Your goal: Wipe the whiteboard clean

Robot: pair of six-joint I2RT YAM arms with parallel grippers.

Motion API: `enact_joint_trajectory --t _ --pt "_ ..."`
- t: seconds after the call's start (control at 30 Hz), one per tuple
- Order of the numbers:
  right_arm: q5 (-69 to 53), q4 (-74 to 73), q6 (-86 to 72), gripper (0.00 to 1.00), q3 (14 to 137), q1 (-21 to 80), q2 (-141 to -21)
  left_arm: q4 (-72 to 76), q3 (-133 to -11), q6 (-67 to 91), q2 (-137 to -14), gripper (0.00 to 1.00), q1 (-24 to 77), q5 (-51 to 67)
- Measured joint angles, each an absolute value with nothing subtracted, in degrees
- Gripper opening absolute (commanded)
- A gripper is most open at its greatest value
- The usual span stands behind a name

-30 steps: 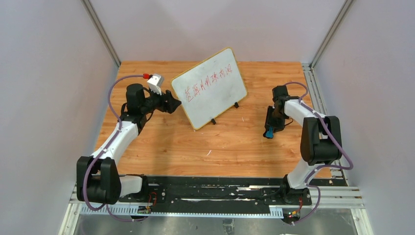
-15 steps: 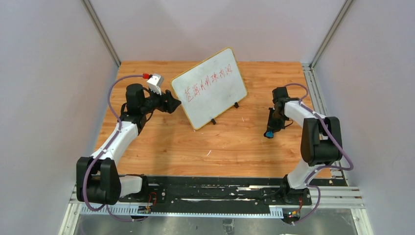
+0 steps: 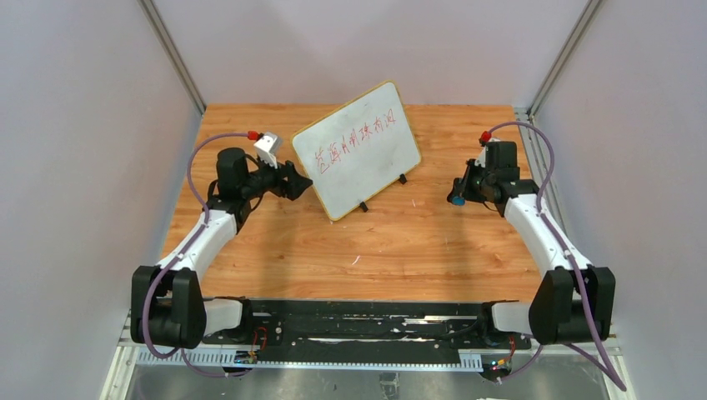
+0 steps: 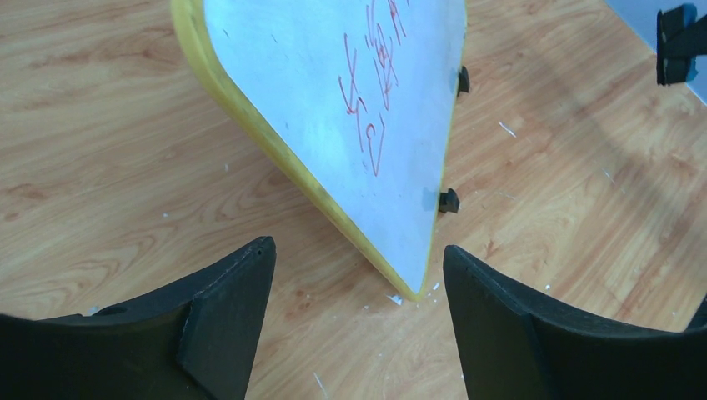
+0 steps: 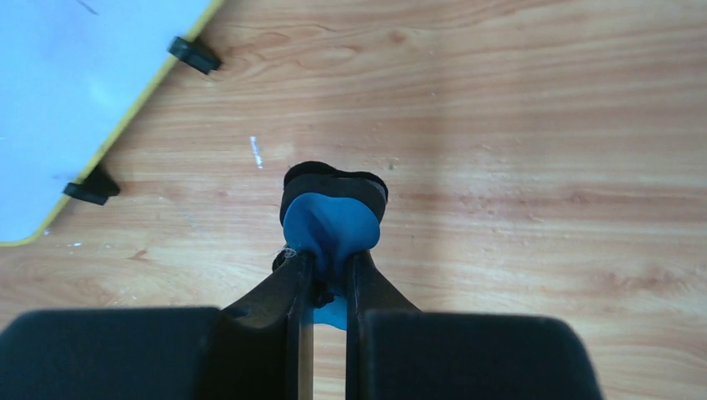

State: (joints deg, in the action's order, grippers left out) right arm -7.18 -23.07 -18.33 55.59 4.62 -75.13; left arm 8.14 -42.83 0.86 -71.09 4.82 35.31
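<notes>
Two tools, two different jobs. The left tool [image 3: 298,182], left of centre in the overhead view, has its fingers spread wide with nothing between them. It sits just beside the lower-left edge of the small white rectangular whiteboard with a thin yellow rim [image 3: 357,150]. From its wrist camera the board's near corner sits right ahead between the fingers, but they aren't gripping it.

The right tool [image 3: 457,196] is pressed together on a small blue eraser pad with black backing [image 5: 329,221], held above the wooden desk [image 3: 400,242] and not on it.

The whiteboard stands propped on its little black feet [image 3: 363,206] in the upper middle of the frame. Its long axis runs from lower left to upper right, and the red handwritten characters [image 3: 350,137] follow that line. It lies to the left of the eraser and well apart, so the left arm is nearer but the right one has the thing that counts. Guessing the next move is a sweep leftward onto the face.

Plain grey walls [image 3: 83,125] box the desk in on three sides, with open floor between eraser and board.
</notes>
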Motion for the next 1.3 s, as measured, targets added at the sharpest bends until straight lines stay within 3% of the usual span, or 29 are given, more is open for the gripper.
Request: enact_joint_trajectory --t 0.33,1.3 --pt "-12.47 -19.22 -16.82 0.01 54.68 4.64 -73.30 16.38 -39.51 3.51 -72.99 0.64 4.99 41.54" --pt "-12.47 -18.04 -16.19 0.01 54.70 4.86 -70.30 21.87 -44.03 3.40 -83.66 0.63 5.02 38.11"
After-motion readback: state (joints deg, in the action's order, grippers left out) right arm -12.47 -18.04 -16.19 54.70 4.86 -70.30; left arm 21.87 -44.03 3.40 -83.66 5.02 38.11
